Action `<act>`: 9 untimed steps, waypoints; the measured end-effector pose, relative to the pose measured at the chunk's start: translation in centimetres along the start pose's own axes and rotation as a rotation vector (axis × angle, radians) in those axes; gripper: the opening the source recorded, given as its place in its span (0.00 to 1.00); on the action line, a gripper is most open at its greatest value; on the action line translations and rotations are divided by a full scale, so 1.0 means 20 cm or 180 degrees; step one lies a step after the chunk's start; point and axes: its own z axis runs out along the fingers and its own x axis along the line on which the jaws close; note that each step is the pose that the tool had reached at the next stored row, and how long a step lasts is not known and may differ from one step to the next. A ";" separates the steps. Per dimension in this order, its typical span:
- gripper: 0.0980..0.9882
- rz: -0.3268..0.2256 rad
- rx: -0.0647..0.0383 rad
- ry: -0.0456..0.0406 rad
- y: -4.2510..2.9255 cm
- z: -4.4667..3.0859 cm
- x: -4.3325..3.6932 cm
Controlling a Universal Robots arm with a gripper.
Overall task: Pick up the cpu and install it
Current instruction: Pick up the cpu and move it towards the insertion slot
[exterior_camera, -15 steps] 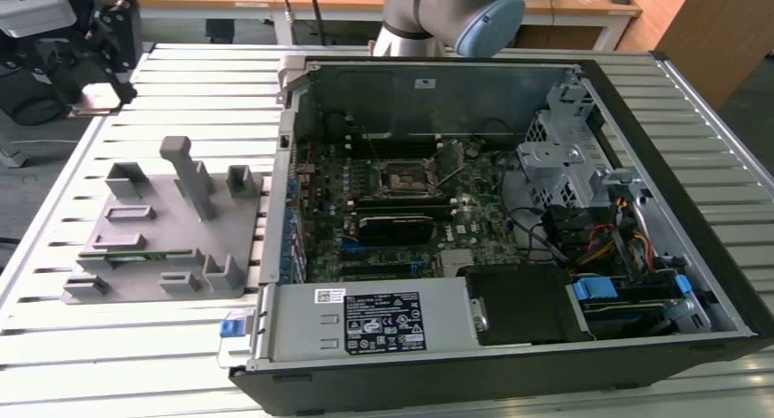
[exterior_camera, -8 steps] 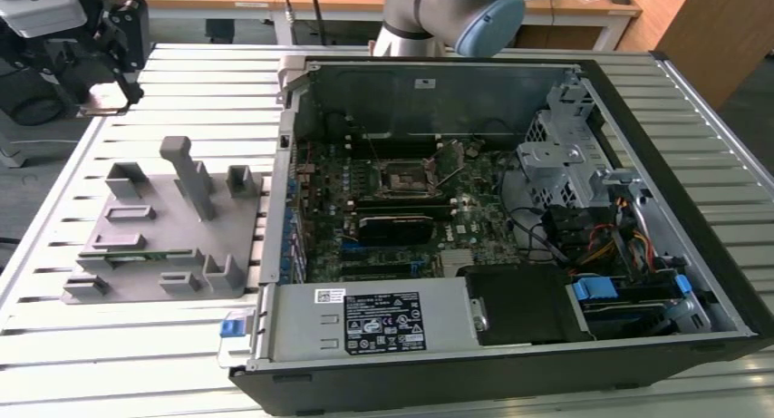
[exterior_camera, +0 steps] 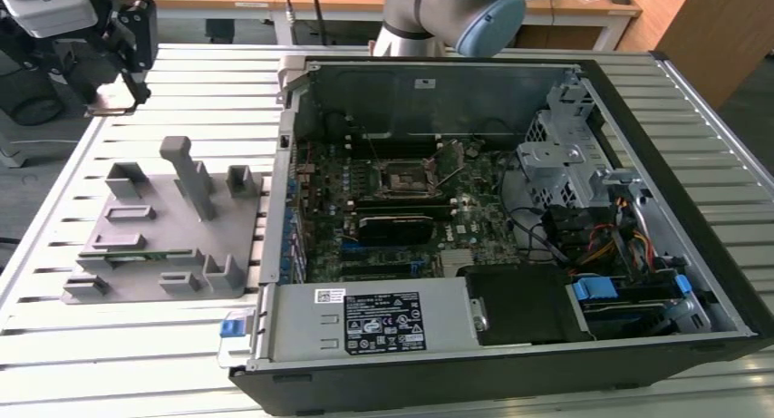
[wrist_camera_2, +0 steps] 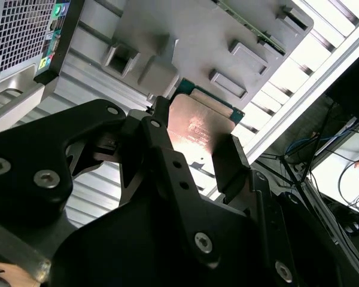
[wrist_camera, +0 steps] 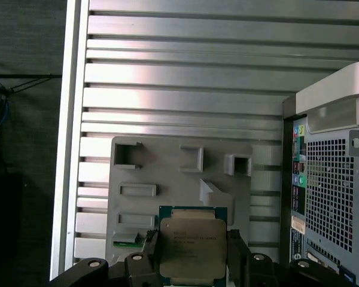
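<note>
- A slatted metal tabletop (exterior_camera: 145,345) carries an open computer case (exterior_camera: 508,209) on the exterior view's right and a grey plastic fixture (exterior_camera: 163,228) on its left. Desks stand in the room beyond.
- The tool (wrist_camera: 194,254) is clamped on the cpu (wrist_camera: 193,242). In both wrist views one dark finger (wrist_camera_2: 230,161) presses on each of two opposite edges, and the chip's shiny metal top faces the cameras.
- In the exterior view the tool hangs in the air at the far left, above the tabletop and beyond the fixture, so the cpu touches nothing but the fingers.
- Below it, the fixture's pockets look vacant apart from a thin green memory stick (wrist_camera: 124,242) lying in a slot near one edge.
- The dark square socket (exterior_camera: 403,175) on the board inside the case is well apart from the tool, to the exterior view's right.
- As I judge it, the pick-up is done, and the install into the socket is not yet done.
</note>
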 end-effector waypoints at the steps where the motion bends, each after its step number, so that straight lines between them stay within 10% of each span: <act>1: 0.49 0.0000 0.0000 0.0000 0.000 0.000 -0.004; 9: 0.49 0.0000 0.0000 0.0000 -0.001 -0.001 -0.042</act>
